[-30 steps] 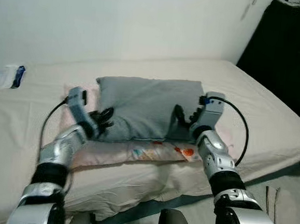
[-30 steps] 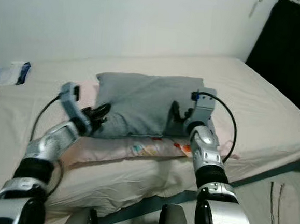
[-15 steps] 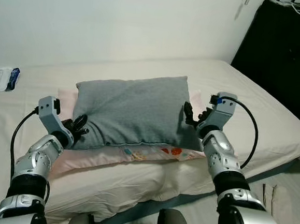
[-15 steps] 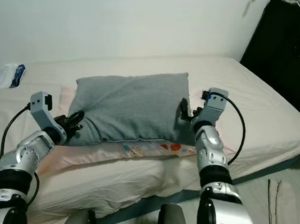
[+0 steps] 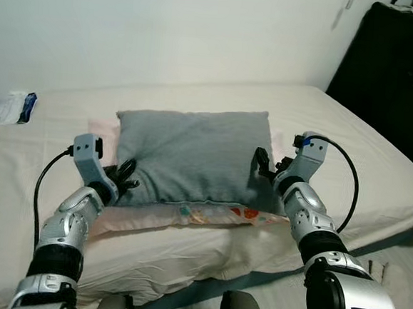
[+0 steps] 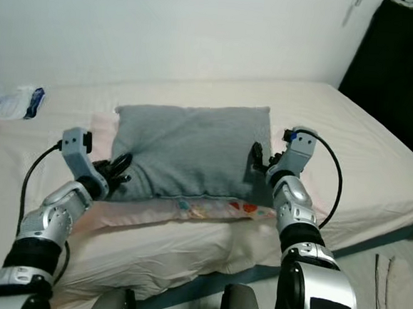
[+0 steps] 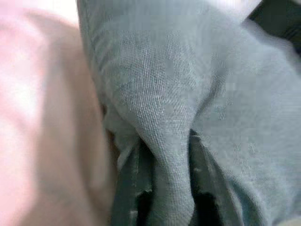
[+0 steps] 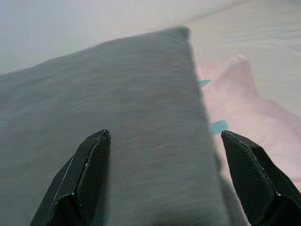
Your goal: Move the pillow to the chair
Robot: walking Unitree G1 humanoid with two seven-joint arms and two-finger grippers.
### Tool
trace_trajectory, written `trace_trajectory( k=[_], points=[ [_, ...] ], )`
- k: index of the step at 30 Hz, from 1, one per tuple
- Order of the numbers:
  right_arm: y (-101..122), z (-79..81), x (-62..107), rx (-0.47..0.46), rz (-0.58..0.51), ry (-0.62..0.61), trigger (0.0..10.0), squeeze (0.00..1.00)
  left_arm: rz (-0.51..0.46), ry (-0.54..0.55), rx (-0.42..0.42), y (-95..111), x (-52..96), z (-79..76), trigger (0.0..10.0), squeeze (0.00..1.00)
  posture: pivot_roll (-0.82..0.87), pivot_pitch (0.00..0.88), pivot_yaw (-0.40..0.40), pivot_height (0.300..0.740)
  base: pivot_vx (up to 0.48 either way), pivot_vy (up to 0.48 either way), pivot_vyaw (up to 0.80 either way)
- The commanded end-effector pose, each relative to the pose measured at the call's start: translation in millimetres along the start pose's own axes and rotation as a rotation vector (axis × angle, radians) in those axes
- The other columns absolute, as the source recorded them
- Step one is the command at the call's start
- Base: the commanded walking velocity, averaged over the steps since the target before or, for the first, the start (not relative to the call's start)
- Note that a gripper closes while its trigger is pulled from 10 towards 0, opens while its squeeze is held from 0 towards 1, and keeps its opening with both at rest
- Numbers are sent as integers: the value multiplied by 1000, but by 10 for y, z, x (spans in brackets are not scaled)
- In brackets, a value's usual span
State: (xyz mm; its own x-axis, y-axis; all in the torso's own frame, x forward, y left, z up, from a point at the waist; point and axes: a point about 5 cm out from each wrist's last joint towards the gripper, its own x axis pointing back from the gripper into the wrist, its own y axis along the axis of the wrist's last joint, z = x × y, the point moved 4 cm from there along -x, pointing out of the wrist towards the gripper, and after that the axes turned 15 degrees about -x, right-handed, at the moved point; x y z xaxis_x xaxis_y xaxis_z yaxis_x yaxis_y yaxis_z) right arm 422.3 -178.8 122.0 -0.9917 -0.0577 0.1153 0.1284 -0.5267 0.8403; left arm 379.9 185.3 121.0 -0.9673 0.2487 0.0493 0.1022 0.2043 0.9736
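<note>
A fold of the grey pillow (image 5: 192, 153) is pinched between the closed fingers of the left gripper (image 5: 124, 179) at the pillow's near left corner, as seen in the left wrist view. The right gripper (image 5: 261, 167) is held spread wide at the pillow's right edge, its fingertips (image 8: 89, 160) straddling the grey cloth without closing on it. The pillow is lying on a pink printed pillow (image 5: 209, 213) on the bed (image 5: 350, 148), between the two grippers. No writing can be read.

We're looking at a bed (image 5: 376, 175) with a cream sheet against a plain white wall (image 5: 166, 30); black furniture (image 5: 398, 84) is standing on the right, grey floor (image 6: 396, 284) below.
</note>
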Motion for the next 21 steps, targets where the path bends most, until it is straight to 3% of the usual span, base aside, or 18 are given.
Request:
trace_trajectory(
  k=[1,5,8,13,14,20,21],
  points=[
    [31,38,-11,8,-7,13,10000,0,-71,-37,9,122,20,-54,10000,1000,0,0,-84,601,0,0,0],
    [21,56,-14,9,-7,19,10000,0,-116,-74,17,193,49,-106,10000,1000,-1,0,-80,601,0,0,0],
    [-41,46,-4,0,-1,14,10000,0,-172,-162,18,263,112,-257,10000,1000,3,0,-78,601,0,0,0],
    [-58,32,1,-1,3,9,10000,0,-166,-169,-13,246,94,-301,10000,1000,1,0,-76,601,0,0,0],
    [-58,24,2,-1,3,6,10000,0,-172,-188,-16,243,78,-355,10000,0,-1,0,-73,601,0,0,0],
    [-59,15,4,-1,2,2,10000,0,-153,-200,-39,187,30,-436,10000,0,-3,0,-73,601,0,0,0],
    [-63,13,7,-1,1,3,10000,0,-114,-142,-97,118,-38,-405,10000,0,-3,0,-71,601,0,0,0]
  ],
)
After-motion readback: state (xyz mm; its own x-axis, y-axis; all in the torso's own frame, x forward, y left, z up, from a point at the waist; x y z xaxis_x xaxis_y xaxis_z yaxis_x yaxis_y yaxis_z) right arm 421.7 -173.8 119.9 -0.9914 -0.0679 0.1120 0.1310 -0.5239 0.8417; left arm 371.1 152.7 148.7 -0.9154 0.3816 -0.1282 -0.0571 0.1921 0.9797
